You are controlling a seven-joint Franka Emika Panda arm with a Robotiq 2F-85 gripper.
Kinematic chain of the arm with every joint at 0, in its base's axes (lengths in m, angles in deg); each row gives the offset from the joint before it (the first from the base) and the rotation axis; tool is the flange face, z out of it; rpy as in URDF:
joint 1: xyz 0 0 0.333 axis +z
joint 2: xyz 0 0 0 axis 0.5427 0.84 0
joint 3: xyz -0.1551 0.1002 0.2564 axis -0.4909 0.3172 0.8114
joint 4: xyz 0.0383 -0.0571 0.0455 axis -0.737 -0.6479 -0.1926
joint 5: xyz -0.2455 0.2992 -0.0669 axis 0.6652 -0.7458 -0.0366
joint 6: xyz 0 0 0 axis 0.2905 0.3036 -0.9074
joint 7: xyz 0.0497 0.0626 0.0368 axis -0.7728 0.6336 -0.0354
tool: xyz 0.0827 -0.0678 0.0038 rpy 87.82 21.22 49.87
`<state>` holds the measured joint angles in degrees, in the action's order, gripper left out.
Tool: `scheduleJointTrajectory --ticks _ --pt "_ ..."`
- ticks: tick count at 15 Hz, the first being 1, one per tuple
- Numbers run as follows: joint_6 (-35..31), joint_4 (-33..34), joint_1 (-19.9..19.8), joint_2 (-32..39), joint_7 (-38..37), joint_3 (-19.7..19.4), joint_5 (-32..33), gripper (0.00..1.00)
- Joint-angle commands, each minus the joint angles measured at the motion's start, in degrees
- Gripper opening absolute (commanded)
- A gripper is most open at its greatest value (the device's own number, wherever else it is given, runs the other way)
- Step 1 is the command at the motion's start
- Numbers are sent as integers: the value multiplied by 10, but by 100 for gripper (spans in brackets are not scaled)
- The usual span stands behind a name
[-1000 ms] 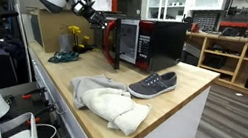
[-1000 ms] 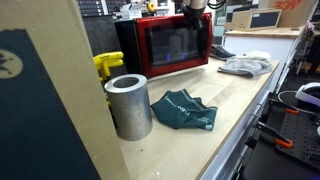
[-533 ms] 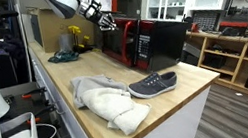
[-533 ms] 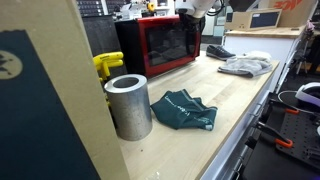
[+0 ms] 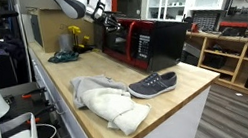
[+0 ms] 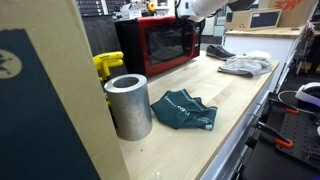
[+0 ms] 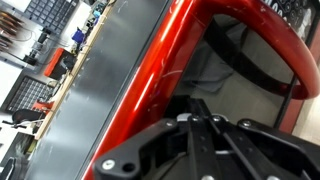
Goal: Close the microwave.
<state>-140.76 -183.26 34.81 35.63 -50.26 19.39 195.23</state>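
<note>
The microwave (image 5: 150,40) stands at the back of the wooden counter, with a glossy red front and black casing; it also shows in an exterior view (image 6: 160,45). Its door lies flush against the body in both exterior views. My gripper (image 5: 106,18) hangs just in front of the microwave's door, and shows at the top of an exterior view (image 6: 191,9). In the wrist view the red door frame (image 7: 165,70) and dark glass fill the picture, very close to the gripper (image 7: 197,112). The fingers look shut and hold nothing.
A grey shoe (image 5: 153,84) and a white cloth (image 5: 104,103) lie near the counter's front end. A teal cloth (image 6: 183,110), a metal cylinder (image 6: 128,105) and a yellow object (image 6: 107,65) sit by the microwave. Shelves stand beyond the counter.
The microwave door swung from half open to flush against the body. My gripper moved with it, staying at about the same height.
</note>
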Motion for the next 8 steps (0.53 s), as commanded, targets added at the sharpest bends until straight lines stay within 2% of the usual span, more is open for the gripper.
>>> scheduleJointTrajectory --ticks 1,2,3,7,8 --pt "-11 51 -5 35 -34 -5 63 0" --pt "-7 46 -7 31 -24 0 36 0" --pt "-10 33 -4 19 18 3 -58 0" --pt "-19 -27 6 -19 86 15 -270 0" --pt "-11 -40 10 -25 100 21 -322 3"
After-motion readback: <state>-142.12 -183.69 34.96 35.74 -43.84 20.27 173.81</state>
